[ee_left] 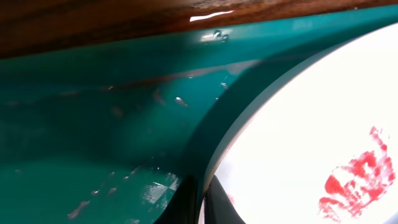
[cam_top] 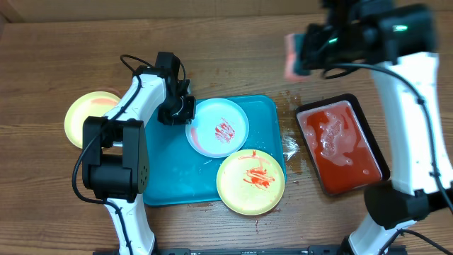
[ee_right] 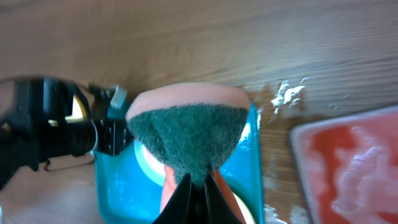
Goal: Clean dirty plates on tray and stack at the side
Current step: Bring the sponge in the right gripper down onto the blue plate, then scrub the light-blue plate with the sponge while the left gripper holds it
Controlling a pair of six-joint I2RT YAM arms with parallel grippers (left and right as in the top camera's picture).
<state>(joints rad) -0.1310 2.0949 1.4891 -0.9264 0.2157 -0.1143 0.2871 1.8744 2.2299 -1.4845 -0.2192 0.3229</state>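
Observation:
The turquoise tray [cam_top: 170, 170] lies mid-table. On it rests a light blue plate [cam_top: 218, 127] smeared with red sauce. My left gripper [cam_top: 184, 112] is shut on that plate's left rim. In the left wrist view its dark fingertips [ee_left: 217, 205] pinch the rim of the plate [ee_left: 311, 137] above the tray floor [ee_left: 93, 124]. A yellow plate [cam_top: 251, 182] with red smears overlaps the tray's front right corner. Another yellow plate [cam_top: 88, 117] lies on the table left of the tray. My right gripper [ee_right: 199, 190] hangs high above the table, shut on a pink sponge with a green scrub pad [ee_right: 186, 124].
A black tray of red liquid [cam_top: 340, 145] sits right of the turquoise tray, with wet splashes [cam_top: 290, 149] on the wood between them. The left arm's elbow is at the tray's left edge. The right arm's column [cam_top: 410, 142] rises at the far right.

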